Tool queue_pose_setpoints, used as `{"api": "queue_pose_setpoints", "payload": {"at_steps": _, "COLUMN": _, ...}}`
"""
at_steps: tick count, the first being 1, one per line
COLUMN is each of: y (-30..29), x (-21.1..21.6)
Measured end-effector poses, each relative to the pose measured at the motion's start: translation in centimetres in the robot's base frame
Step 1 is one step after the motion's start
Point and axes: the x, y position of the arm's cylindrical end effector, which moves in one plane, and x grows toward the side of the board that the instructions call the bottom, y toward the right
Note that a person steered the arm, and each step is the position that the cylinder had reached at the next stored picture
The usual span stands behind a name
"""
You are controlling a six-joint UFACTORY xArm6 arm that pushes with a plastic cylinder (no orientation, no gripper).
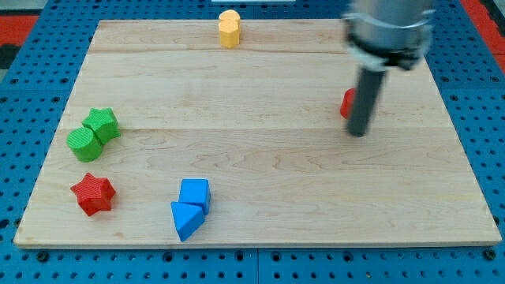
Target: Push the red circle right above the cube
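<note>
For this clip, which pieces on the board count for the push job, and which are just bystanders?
Job:
- red circle, mostly hidden behind the rod
- blue cube
- my tip, beside the red circle

Bystanders:
- blue triangle
- red star
- green blocks
- yellow blocks

Robot lab — wooden board on blue pegboard.

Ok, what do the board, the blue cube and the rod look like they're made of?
The board looks like pale wood with a matte finish: grain lines and plank seams run across it. The blue cube seems to be moulded plastic, uniform in colour with a slight sheen. The rod, ending at my tip beside the red block, is dark and matte, possibly metal or plastic.
</note>
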Motion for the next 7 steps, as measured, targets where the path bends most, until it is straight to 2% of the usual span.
{"api": "queue_pose_setpoints", "payload": {"at_steps": 1, "y": 4.2, "x": -6.5}}
{"api": "queue_pose_setpoints", "payload": {"at_steps": 2, "y": -6.9, "x": -6.3}}
{"api": "queue_pose_setpoints", "payload": {"at_steps": 3, "y": -10.2, "x": -4.1}}
{"api": "queue_pose_setpoints", "payload": {"at_steps": 4, "y": -7.3, "x": -8.6}}
{"api": "queue_pose_setpoints", "payload": {"at_steps": 5, "y": -2.5, "x": -8.1}}
{"api": "queue_pose_setpoints", "payload": {"at_steps": 6, "y": -1.8, "x": -4.2}}
{"api": "queue_pose_setpoints", "payload": {"at_steps": 7, "y": -7.9, "x": -1.0}}
